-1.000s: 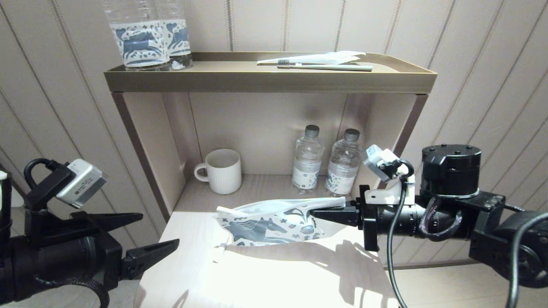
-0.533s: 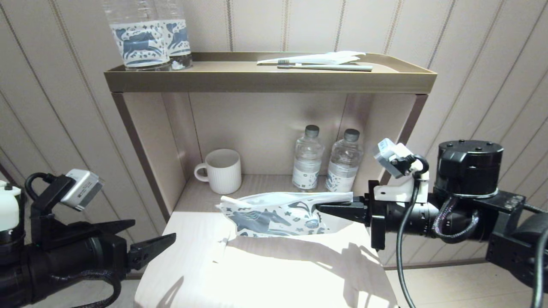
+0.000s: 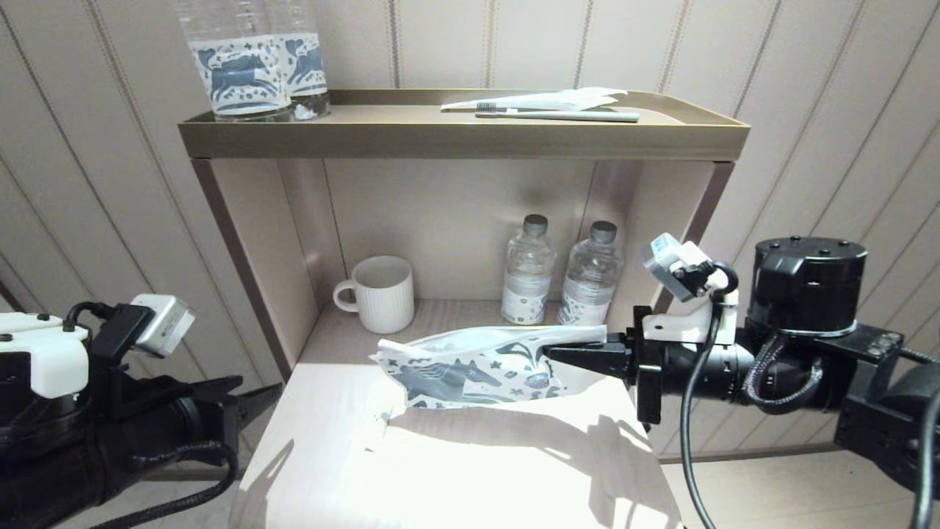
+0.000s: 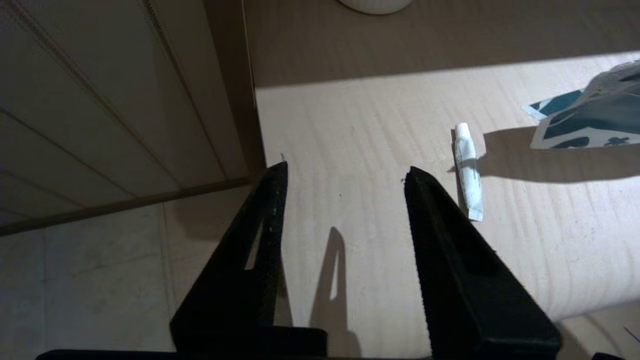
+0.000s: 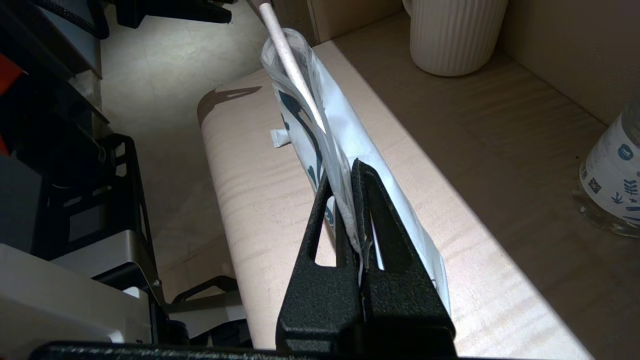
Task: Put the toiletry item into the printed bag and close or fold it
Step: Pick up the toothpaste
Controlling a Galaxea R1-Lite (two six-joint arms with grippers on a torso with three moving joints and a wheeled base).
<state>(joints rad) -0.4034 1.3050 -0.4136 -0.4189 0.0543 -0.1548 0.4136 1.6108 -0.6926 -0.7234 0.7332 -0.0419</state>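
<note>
While the right gripper (image 3: 549,352) pinched the printed bag (image 3: 470,367) by one end, holding it up off the table (image 3: 470,470) so its far mouth gaped, the left gripper (image 4: 345,175) hung at the table's near-left edge, fingers parted on nothing. A small white tube (image 4: 468,172) lay just beside it, probably the next pick. A white stick (image 5: 290,60) already poked from the bag.

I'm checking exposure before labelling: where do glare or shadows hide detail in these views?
Head view: sunlit tabletop blown out, hiding the small tube. Left wrist view: the tube is clear, hard shadow beside it. Right wrist view: right hand and printed bag well lit, far side dark.
</note>
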